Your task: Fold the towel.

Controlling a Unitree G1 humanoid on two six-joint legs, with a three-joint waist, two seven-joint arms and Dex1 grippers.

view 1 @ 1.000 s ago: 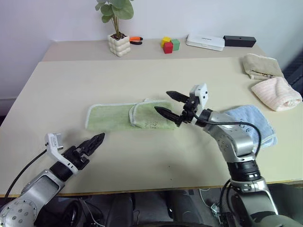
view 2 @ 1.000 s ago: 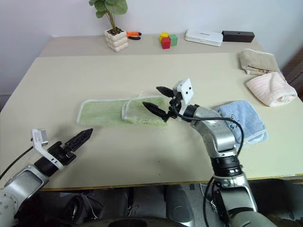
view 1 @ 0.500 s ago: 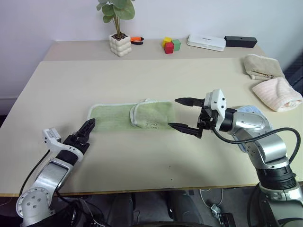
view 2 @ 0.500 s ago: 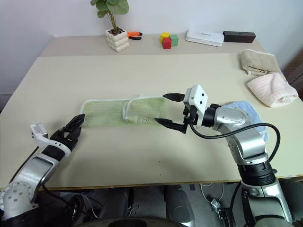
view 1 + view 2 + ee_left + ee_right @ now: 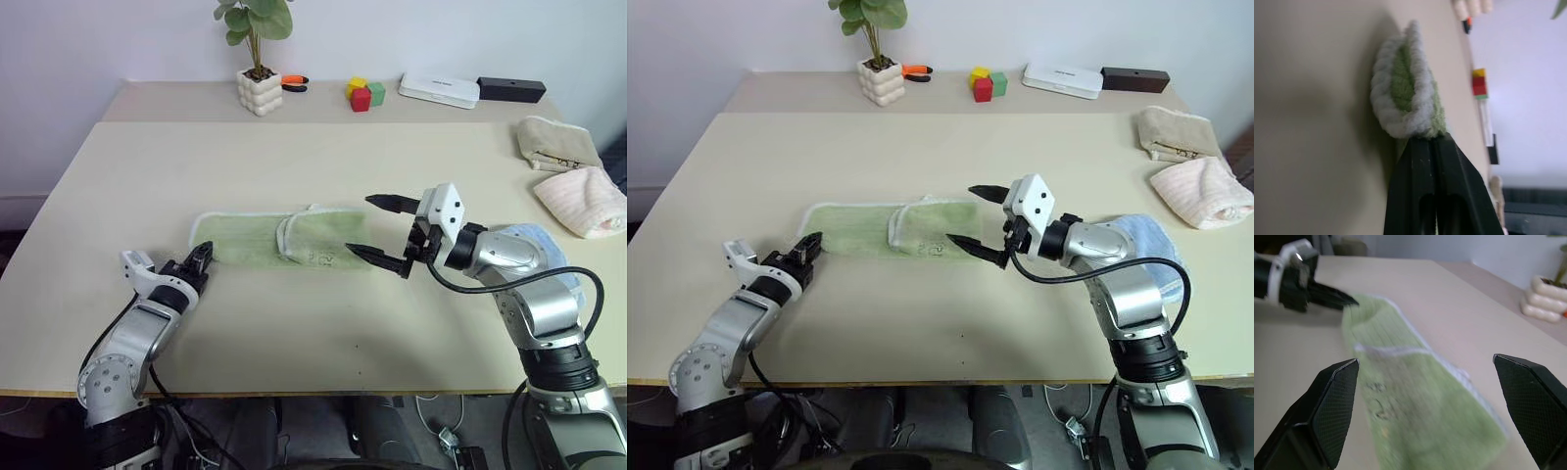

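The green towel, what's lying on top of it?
A folded-over flap of the green towel itself covers its right half. What the flap hides can't be seen. Left gripper pinches one end.

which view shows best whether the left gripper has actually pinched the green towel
The left wrist view: the left gripper is shut on the green towel, its bunched edge right at the tips. Both eye views show the gripper at the towel's end; the right wrist view shows it from afar.

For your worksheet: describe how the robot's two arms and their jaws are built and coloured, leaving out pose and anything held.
Both arms are silver-grey metal segments with black joint rings. The left gripper and right gripper each end in two tapered black jaws with a fine mesh texture, beside a small white block at the wrist. A black cable loops along each forearm.
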